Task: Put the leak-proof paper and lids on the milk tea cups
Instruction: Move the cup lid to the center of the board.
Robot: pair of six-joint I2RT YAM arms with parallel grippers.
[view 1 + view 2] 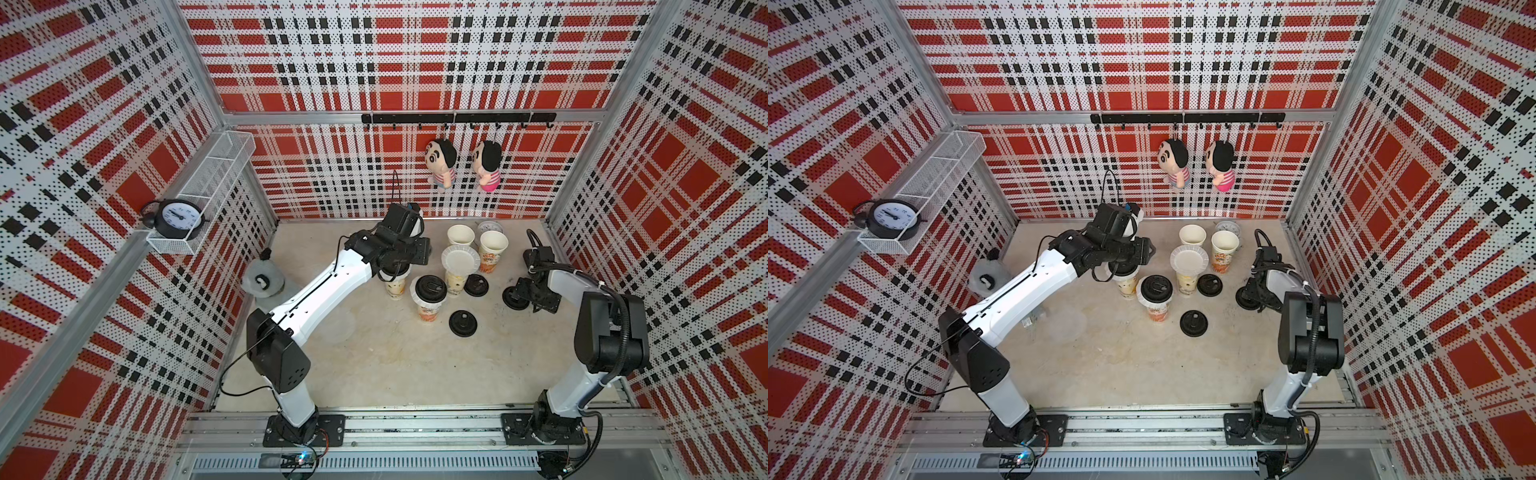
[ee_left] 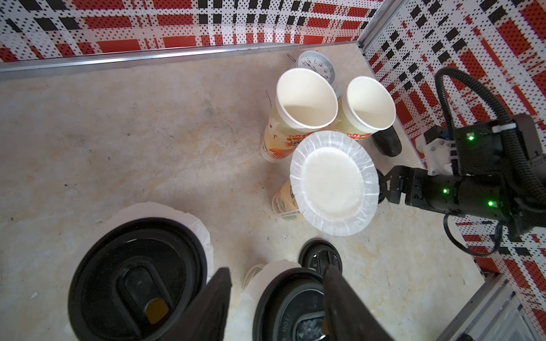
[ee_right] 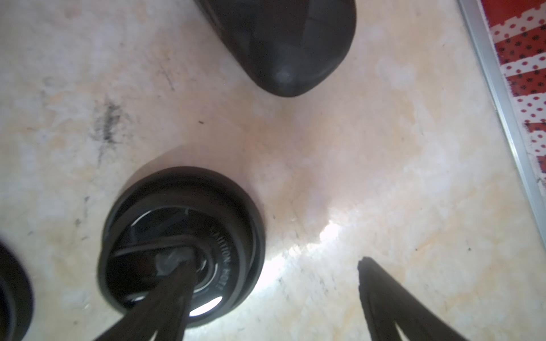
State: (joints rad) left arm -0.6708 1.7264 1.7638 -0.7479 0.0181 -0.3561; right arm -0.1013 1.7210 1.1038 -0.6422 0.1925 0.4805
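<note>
- Presently, one leak-proof paper lies flat on a milk tea cup toward the counter's back right corner; two uncovered cups stand behind it.
- Left gripper: fingers parted over a black-lidded cup.
- Right gripper: spread wide, one finger over a loose lid near the right edge.

Evenly bright; right wrist view blurred, table glaring.
</note>
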